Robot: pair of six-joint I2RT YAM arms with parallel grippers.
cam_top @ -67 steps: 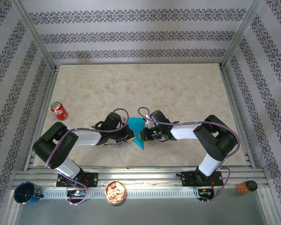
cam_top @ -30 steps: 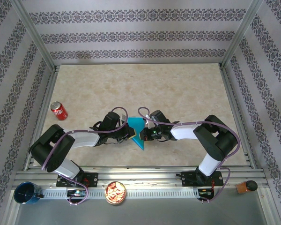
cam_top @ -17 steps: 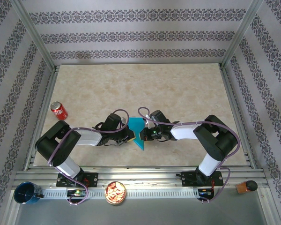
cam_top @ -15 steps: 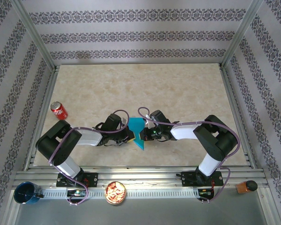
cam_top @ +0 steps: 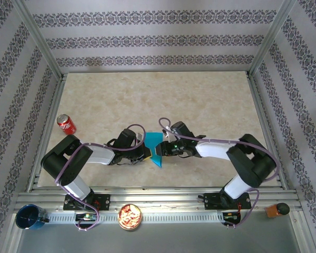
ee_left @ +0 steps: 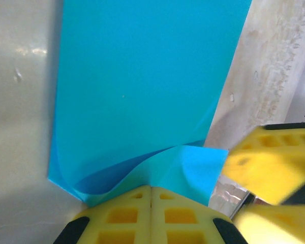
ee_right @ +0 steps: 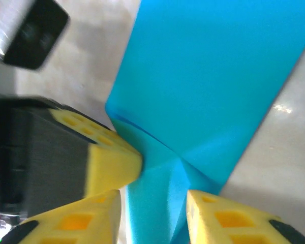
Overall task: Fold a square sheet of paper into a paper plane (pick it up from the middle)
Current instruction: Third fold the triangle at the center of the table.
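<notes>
- Top external: sits at the near middle of the marbled beige table (cam_top: 210,100), a thin, smooth turquoise sheet of paper (cam_top: 154,146), creased, pointed toward the bases.
- Pinched at a curled edge by the left gripper (ee_left: 151,190), waffled yellow pads pressed together.
- Straddled by the right gripper (ee_right: 153,206), fingers spread.

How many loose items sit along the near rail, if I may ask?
3: a dark blue cup at the left end, a round bowl left of centre, a brown container at the right end.
</notes>
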